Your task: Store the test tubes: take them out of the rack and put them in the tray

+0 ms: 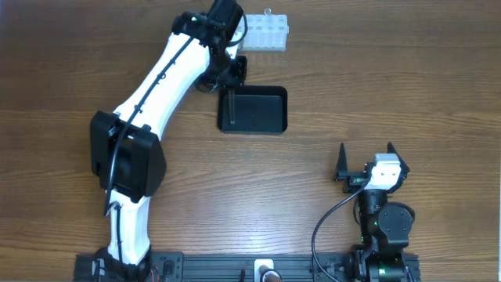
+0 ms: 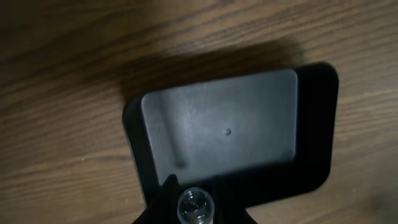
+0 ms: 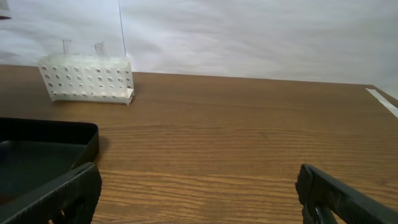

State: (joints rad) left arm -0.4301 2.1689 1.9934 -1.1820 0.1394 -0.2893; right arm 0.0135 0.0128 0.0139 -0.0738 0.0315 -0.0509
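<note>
Left tool (image 2: 196,200) is closed on a test tube (image 2: 196,208), seen end-on, above the left side of the tray (image 2: 314,124). Recommend lowering until the tube lies along the tray floor, clear of the wall, then releasing. Beyond the tray, the rack (image 1: 262,33) holds two tubes (image 3: 99,47). Right tool (image 1: 366,163) is wide open and empty, well apart over the counter (image 1: 407,78), obstructing nothing.
</note>
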